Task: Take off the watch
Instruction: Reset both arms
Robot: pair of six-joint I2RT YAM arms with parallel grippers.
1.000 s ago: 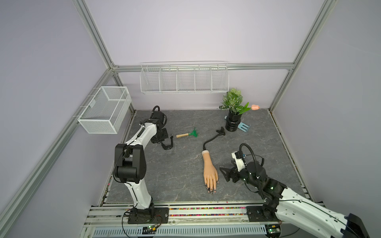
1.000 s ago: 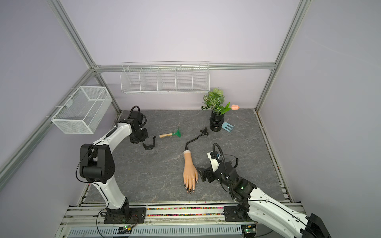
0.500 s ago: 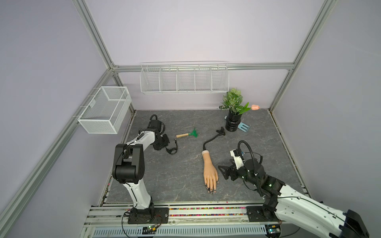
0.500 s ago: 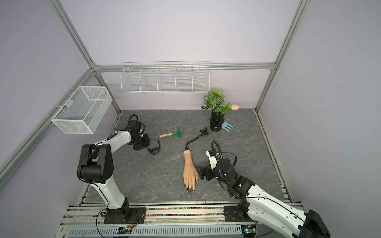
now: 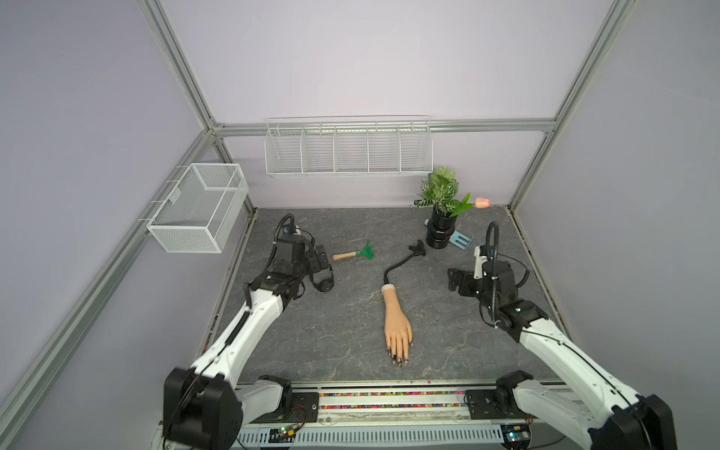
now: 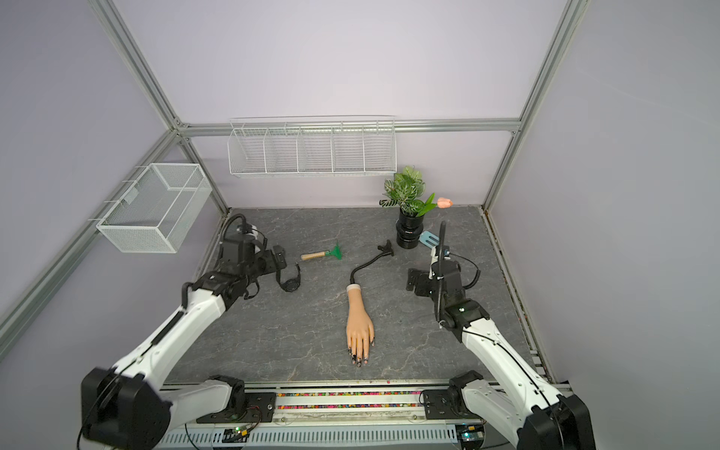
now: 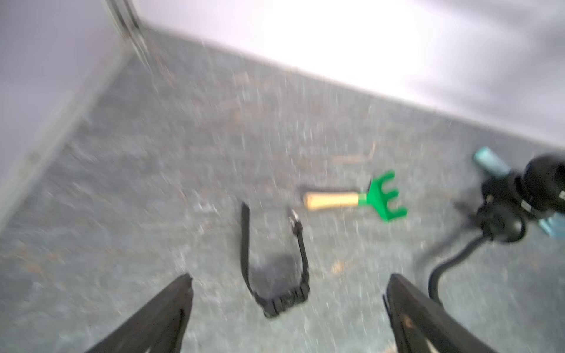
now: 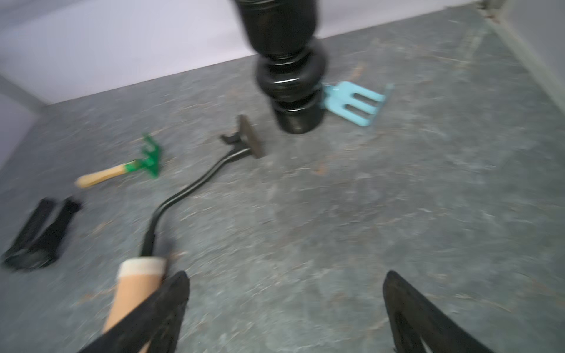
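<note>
Light: bright, even, soft; I note only faint shadows on the grey marbled bench. Top views: sharp. Wrist views: motion-blurred throughout; white glare on pale lilac wall.

Motion has smeared everything here. The left gripper stands wide, its two black fingers far apart and touching nothing. The watch lies on the grey table just beyond the tips, with its case nearest and its strap undone, both ends pointing away (one carries a small metal buckle). Past it lies a green rake with a wooden handle. Well apart from the watch, a black stalk curves to its round base, next to a black pot and a blue tool.
</note>
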